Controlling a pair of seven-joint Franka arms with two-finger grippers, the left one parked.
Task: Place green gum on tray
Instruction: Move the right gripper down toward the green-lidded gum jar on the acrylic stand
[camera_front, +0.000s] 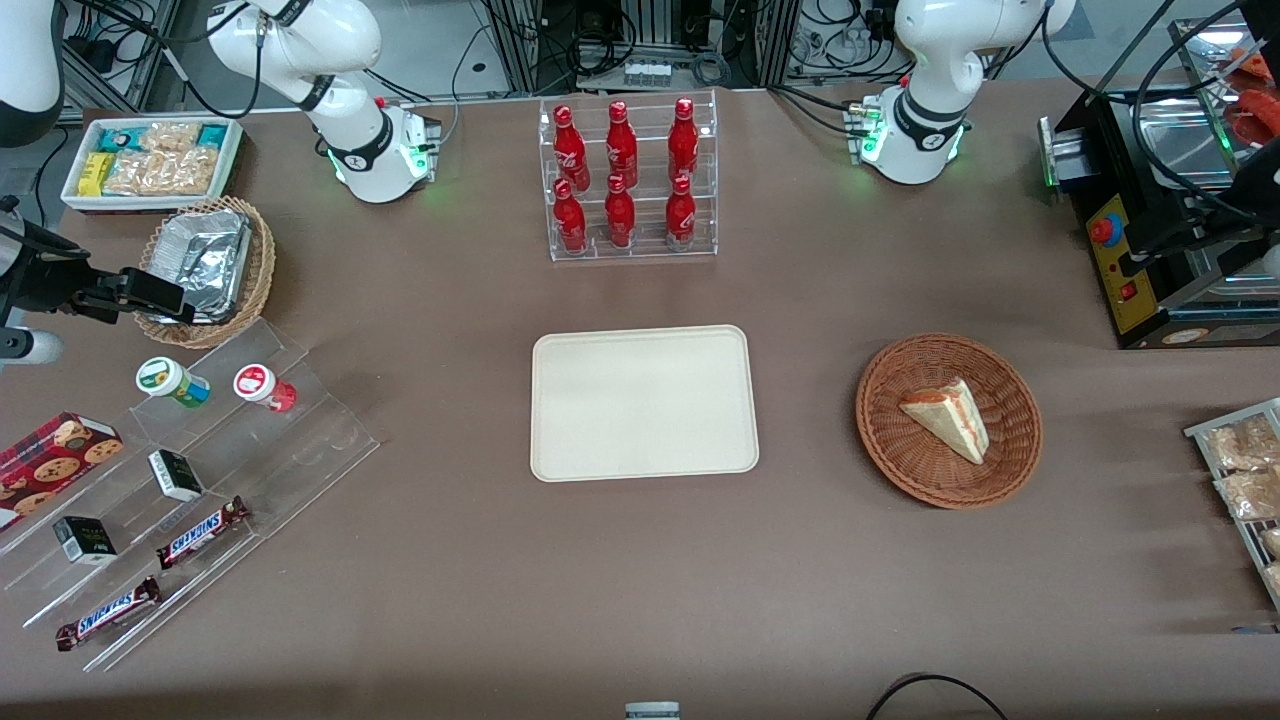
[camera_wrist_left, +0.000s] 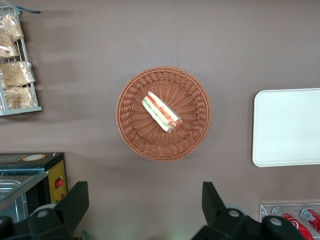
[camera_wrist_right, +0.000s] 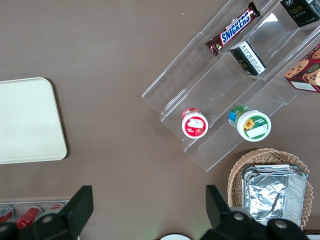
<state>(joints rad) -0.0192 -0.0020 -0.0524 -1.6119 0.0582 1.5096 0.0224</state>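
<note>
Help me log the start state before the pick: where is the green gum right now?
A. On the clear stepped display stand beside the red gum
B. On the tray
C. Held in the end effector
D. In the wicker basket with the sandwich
A: the green gum stands on the clear stepped display stand beside the red gum; the tray is bare, and the open end effector holds nothing, hovering above the table beside the stand.

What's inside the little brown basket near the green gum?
The round brown wicker basket holds stacked crinkly silver foil trays; anything beneath them is covered. The end effector hangs open above the table nearby.
</note>
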